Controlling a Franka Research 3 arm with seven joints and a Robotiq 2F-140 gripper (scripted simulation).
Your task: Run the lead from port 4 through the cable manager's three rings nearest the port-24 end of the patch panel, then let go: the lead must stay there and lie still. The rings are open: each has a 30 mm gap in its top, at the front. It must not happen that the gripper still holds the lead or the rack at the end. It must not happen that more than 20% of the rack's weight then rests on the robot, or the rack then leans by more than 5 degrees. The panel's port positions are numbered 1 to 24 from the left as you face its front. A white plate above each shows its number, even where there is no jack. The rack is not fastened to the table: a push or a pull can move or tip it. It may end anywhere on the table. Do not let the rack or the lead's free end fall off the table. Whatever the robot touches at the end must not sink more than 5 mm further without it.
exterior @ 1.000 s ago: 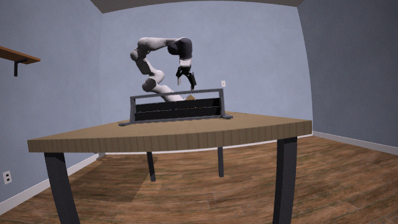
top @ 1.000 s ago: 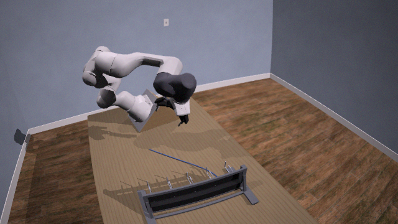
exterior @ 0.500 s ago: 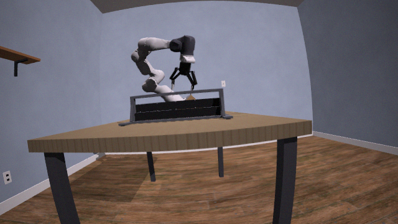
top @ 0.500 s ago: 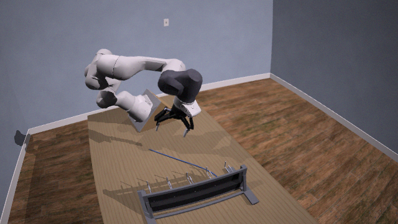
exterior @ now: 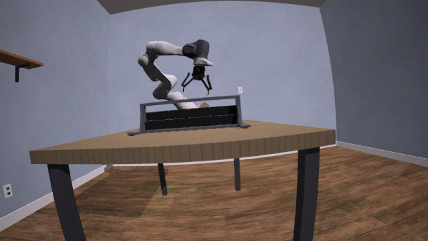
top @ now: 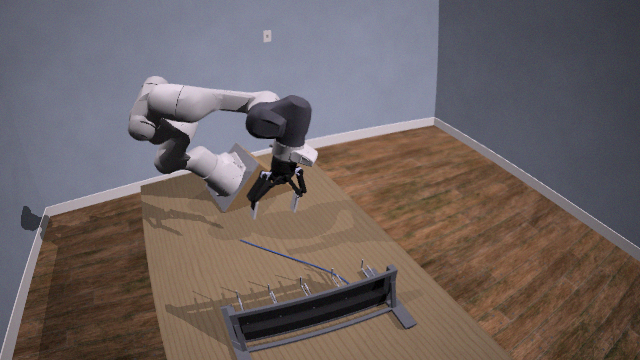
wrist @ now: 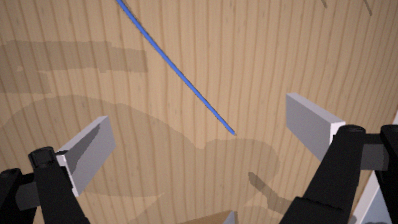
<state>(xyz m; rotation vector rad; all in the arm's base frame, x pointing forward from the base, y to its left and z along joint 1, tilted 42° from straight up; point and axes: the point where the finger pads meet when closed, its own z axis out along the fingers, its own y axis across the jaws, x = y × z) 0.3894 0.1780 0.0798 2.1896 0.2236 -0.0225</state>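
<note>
The blue lead (top: 285, 256) (wrist: 175, 75) lies straight on the table (top: 190, 260) (exterior: 200, 144). It runs from the right end of the rack (top: 404, 316) (exterior: 142, 117) out to its free end (top: 242, 241) (wrist: 233, 132) on the bare wood. The rack's back faces the top and exterior views. A row of several open rings (top: 303, 287) stands along its far side, and the lead passes beside the ones at the right. My gripper (top: 275, 212) (exterior: 195, 92) (wrist: 197, 120) is open and empty. It hangs well above the table, pointing down, over the lead's free end.
The arm's base and its grey mounting plate (top: 235, 175) stand at the far end of the table. The rack stands near the table's near end, some way from the side edges. A wooden shelf (exterior: 20, 61) is on the left wall.
</note>
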